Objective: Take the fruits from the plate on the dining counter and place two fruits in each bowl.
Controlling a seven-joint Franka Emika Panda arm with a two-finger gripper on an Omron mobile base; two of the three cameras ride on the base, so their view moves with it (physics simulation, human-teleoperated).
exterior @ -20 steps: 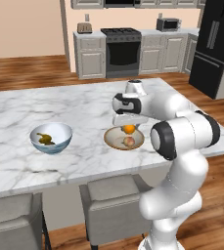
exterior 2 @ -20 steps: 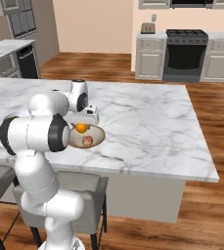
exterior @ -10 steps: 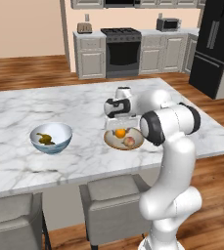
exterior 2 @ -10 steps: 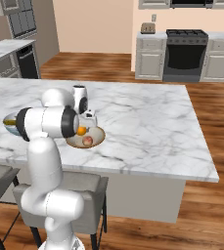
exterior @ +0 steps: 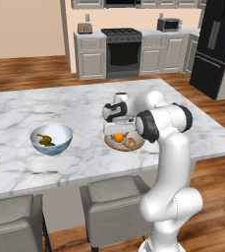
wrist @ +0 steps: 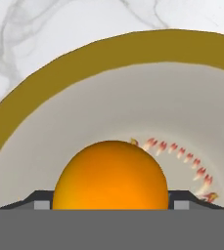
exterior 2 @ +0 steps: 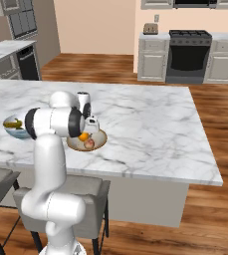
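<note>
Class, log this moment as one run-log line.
tool: shut on orange | position: over tan bowl, beside peach | white-blue bowl: banana inside

On the desk (exterior: 60, 106) stand a tan bowl (exterior: 110, 142) and, to its left, a white-and-blue bowl (exterior: 51, 139). The tan bowl holds two fruits, one orange (exterior: 118, 137) and one peach (exterior: 130, 142). Two stools (exterior: 118, 204) stand below.
</note>
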